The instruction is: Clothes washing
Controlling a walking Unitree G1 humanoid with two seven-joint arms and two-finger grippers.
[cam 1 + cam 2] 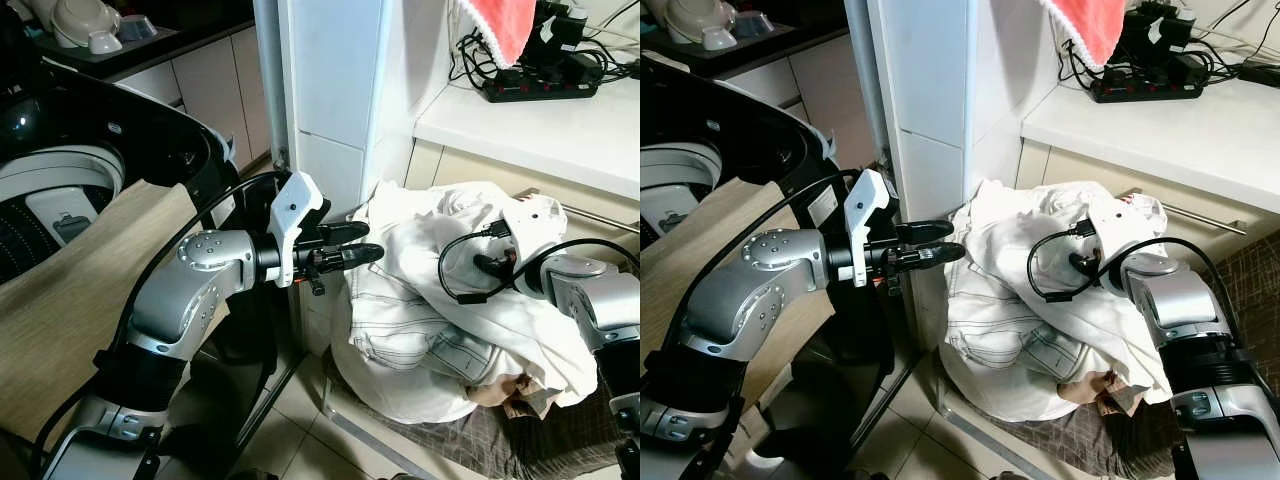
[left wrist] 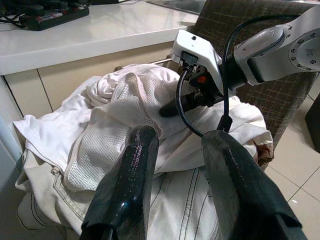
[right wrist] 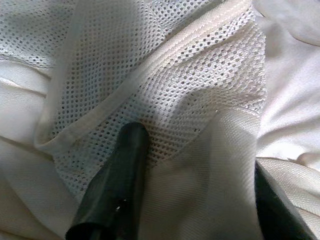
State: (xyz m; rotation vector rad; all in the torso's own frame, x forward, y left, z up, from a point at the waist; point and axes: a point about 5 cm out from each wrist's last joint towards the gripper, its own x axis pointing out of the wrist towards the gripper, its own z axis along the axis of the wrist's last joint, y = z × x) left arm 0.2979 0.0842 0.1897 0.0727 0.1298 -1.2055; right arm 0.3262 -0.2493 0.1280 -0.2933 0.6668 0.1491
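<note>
My right fingers [image 3: 190,200] straddle a fold of the white clothes pile [image 1: 420,330], not yet closed; my left fingers [image 1: 365,242] hover parted, empty, just beside it. Washer [image 1: 60,190] unloaded: task barely begun.

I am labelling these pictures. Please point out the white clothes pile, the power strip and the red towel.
white clothes pile [image 1: 420,300], left eye view, on the stitched front of the heap.
power strip [image 1: 540,90], left eye view, on its black body on the counter.
red towel [image 1: 1092,25], right eye view, on the hanging cloth.
</note>
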